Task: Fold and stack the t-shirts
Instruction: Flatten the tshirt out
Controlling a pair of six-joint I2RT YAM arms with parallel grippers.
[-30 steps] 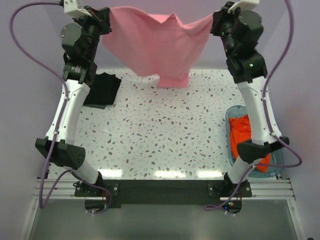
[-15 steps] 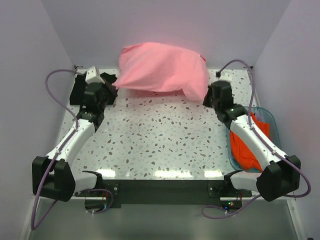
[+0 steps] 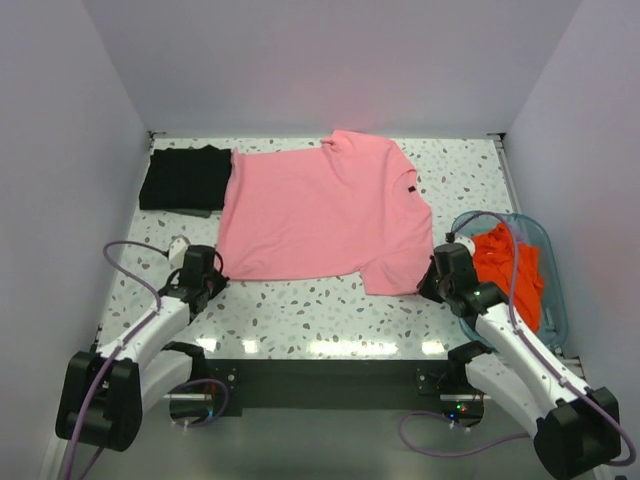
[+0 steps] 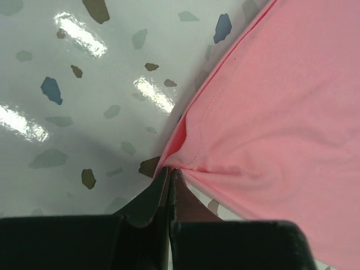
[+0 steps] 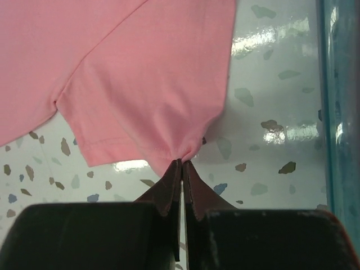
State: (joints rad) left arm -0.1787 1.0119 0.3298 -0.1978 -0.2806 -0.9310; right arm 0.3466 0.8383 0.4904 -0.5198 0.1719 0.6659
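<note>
A pink t-shirt [image 3: 320, 212] lies spread flat across the middle of the speckled table. My left gripper [image 3: 212, 272] is shut on its near left corner, and the left wrist view shows the pink cloth [image 4: 270, 124] pinched at the fingertips [image 4: 170, 171]. My right gripper [image 3: 432, 282] is shut on the near right sleeve corner; the pink sleeve [image 5: 152, 95] bunches at my right gripper [image 5: 182, 163]. A black t-shirt [image 3: 186, 178] lies folded at the far left. Orange-red t-shirts [image 3: 508, 272] sit heaped in the tub.
The teal see-through tub [image 3: 556, 300] stands at the right table edge, its wall [image 5: 340, 107] close beside my right gripper. Lilac walls close in the table on three sides. Both arms lie low along the near edge.
Both arms came down from high at the back to low at the front, drawing the pink t-shirt from hanging in the air to lying spread flat on the table.
</note>
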